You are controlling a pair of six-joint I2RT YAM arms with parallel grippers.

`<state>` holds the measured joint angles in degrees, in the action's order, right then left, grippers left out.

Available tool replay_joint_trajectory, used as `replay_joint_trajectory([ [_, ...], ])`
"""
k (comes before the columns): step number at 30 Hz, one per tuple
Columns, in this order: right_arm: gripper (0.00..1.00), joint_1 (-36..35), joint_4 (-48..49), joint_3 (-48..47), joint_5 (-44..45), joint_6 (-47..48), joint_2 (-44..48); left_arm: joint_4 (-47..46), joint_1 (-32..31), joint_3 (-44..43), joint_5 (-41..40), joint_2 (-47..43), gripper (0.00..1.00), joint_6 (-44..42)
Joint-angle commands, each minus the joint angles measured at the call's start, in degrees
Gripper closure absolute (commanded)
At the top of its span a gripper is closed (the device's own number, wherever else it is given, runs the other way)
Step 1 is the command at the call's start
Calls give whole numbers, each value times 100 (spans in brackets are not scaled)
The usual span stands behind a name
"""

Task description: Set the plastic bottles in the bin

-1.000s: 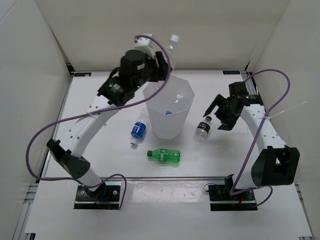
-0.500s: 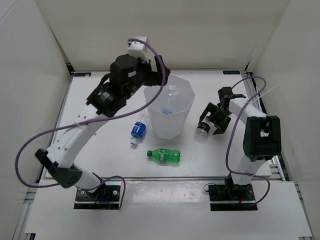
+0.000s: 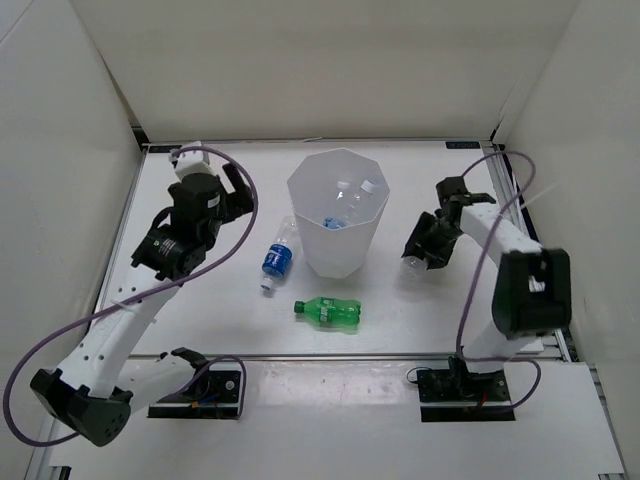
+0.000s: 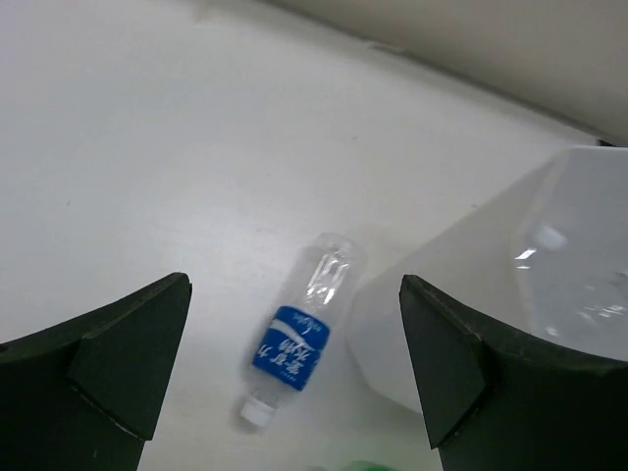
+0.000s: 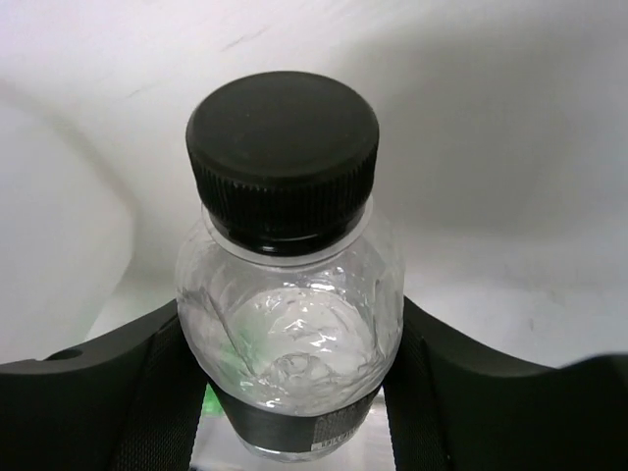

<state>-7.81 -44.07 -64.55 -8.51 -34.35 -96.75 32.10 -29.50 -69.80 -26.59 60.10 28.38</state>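
Right gripper [image 3: 419, 244] clamps the black-capped bottle [image 5: 287, 329], clear ribbed plastic with a black label band whose writing is unreadable, just right of the bin [image 3: 310, 235], a faceted translucent white tub holding white-capped bottles [image 3: 347, 190]. Left gripper [image 3: 235, 190] hangs with fingers spread wide and empty above the blue-label bottle [image 4: 294, 343], which lies flat beside the bin's left wall, white script illegible, cap toward the arm bases. The green bottle [image 3: 330, 311] lies crosswise nearby, cap to the left.
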Motion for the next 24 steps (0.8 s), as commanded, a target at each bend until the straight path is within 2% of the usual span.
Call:
replay_joint_trajectory([
  [1,59,-10,-644,-301,-79,-63,1393,472,574,405,180,-130,1,763],
  [4,61,-62,-979,-986,-142,-247,2203,745,927,757,408,124,1,1046],
  [5,61,-115,-1032,-1607,-220,-248,2343,745,1189,836,635,212,1,986],
  [6,61,-115,-981,-1926,-360,-300,2545,745,1322,889,1020,457,1,985],
  [8,59,-422,-570,-2358,-440,-179,2617,693,1490,942,1226,704,1,985],
  [9,58,-518,-176,-2752,-519,-82,2565,597,1491,1046,1226,775,1,985],
  [11,57,-940,-84,-3289,-328,111,2259,186,1491,1301,1296,837,1,1038],
  [12,53,-1246,-162,-3614,-257,365,1761,79,1491,1381,1427,1011,1,1038],
  [14,50,-1694,-660,-4895,-134,699,839,-184,1491,1434,1629,1249,1,968],
  [15,47,-1845,-829,-5318,-63,771,555,-273,1438,1434,1631,1250,1,907],
  [16,37,-1977,-970,-5652,16,772,317,-387,1438,1434,1805,1381,1,906],
  [17,33,-2083,-1102,-5960,129,772,-25,-536,1438,1521,1989,1443,1,906],
  [18,28,-2232,-1373,-5963,226,702,-133,-877,1438,1574,2200,1504,1,845],
  [19,13,-2285,-1428,-5885,227,606,-186,-1002,1438,1575,2567,1644,1,844],
  [20,7,-2286,-1428,-5728,10,605,-186,-1091,1438,1575,2693,1724,1,844],
  [22,0,-2523,-1428,-5411,182,736,32,-1292,1307,1575,2869,1839,1,784],
  [24,0,-2576,-1428,-5279,786,895,217,-1381,1228,1575,2940,1970,1,643],
])
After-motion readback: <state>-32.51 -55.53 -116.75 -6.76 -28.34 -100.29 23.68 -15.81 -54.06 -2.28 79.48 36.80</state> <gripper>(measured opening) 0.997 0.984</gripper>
